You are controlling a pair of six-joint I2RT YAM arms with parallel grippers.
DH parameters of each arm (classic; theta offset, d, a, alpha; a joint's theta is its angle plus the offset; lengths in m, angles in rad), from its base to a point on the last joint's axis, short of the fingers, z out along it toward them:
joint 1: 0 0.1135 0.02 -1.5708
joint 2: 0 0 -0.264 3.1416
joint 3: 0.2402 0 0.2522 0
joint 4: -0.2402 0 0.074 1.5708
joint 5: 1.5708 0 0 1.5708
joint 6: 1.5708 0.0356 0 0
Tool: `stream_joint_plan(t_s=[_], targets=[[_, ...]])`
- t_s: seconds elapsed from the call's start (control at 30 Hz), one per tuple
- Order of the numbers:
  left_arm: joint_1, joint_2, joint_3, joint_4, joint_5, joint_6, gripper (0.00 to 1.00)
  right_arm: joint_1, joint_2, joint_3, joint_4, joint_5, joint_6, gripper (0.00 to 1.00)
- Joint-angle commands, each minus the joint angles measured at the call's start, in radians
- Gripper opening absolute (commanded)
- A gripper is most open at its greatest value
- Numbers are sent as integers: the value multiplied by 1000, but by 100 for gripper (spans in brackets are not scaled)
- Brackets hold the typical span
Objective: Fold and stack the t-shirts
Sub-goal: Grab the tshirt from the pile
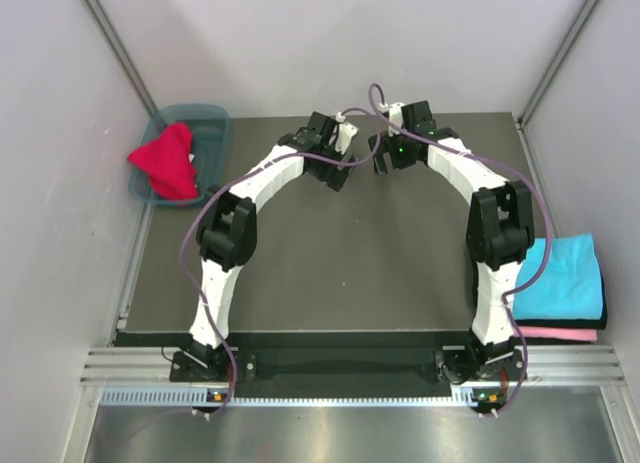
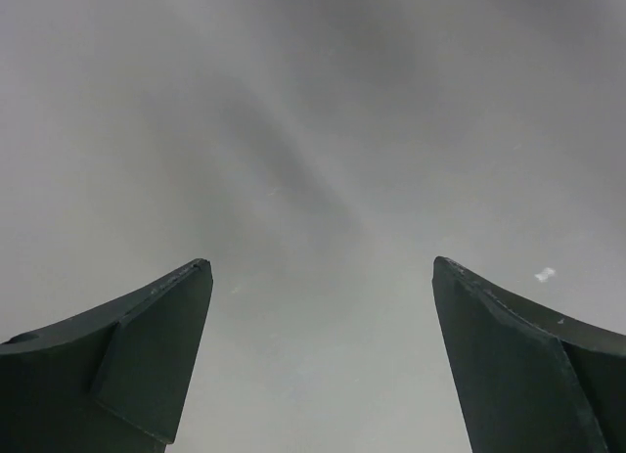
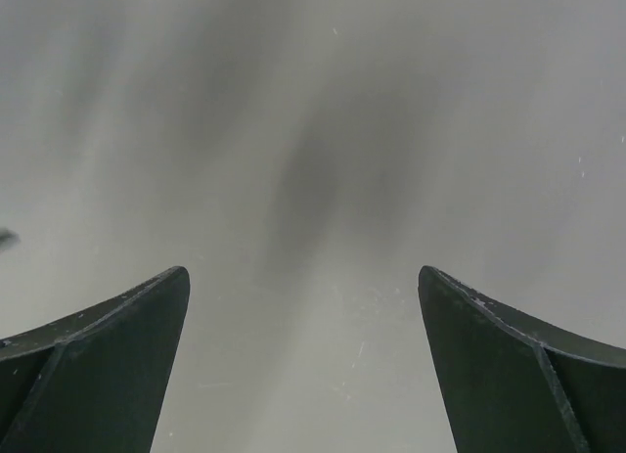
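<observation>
Three look done: cyan t-shirt [image 1: 565, 278] sits folded atop black and pink t-shirts [image 1: 560, 334] at the counter [image 1: 350, 273] right edge. Remaining red t-shirt [image 1: 168, 163] lies bunched in the tub [image 1: 212, 115], far left. Both left jaws and right jaws are wide open, empty. Suggest left jaws pinch it high, clear the rim, spread it flat before folding.

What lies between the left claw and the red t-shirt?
Between left claw and red t-shirt the top view shows only bare dark table and the teal tub's wall, with the left arm's own forearm overhead.
</observation>
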Motion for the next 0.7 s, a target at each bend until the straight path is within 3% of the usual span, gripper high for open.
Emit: stream_joint_plan(t_s=[0.0,0.1,0.13,0.3,0.43,0.47,0.53,0.67], targets=[[50,13,159,-74,-91,136,98,7,-34,-19,59,29,14,100],[156,96,456,-194,-110,118,94,7,-30,-7,25,-38,2,100],[189,82,474,-186,-102,115,90,7,-31,-4,11,-104,-15,100],[360,35,402,-64,-300,193,88,9,-5,15,-36,-157,-96,100],[498,64,424,-95,-256,99,78,10,3,7,-33,-176,-104,100],[542,68,424,-104,-251,85,70,10,1,4,-36,-183,-104,100],[593,76,425,-112,-231,46,63,10,-2,-8,-44,-193,-109,100],[651,94,429,-110,-257,42,60,13,-8,-36,-45,-203,-121,100]])
